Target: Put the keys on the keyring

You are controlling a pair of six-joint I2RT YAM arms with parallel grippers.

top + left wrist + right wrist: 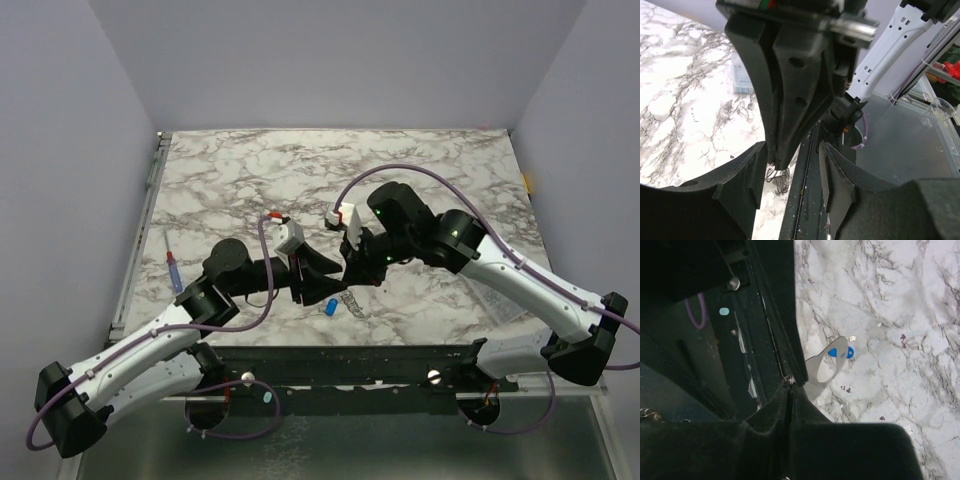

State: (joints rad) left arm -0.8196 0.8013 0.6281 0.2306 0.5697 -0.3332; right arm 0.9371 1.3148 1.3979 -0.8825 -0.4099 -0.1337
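Observation:
My right gripper (352, 272) is shut on the keyring, a thin coiled wire loop (778, 176) hanging at its fingertips well above the marble. In the right wrist view the keyring (826, 366) shows as a pale loop reaching out from the closed tips (790, 384). The blue-headed key (330, 307) lies flat on the marble below the grippers and also shows behind the loop (849, 353), with small silvery bits (842, 338) beside it. My left gripper (318, 276) is open and empty (792, 165). Its jaws stand on either side of the right gripper's tips and the ring.
A blue-and-red screwdriver (174, 270) lies near the table's left edge. A black rail (360, 352) runs along the near edge, under both grippers. A pale clear flat packet (742, 75) lies on the marble beyond the grippers.

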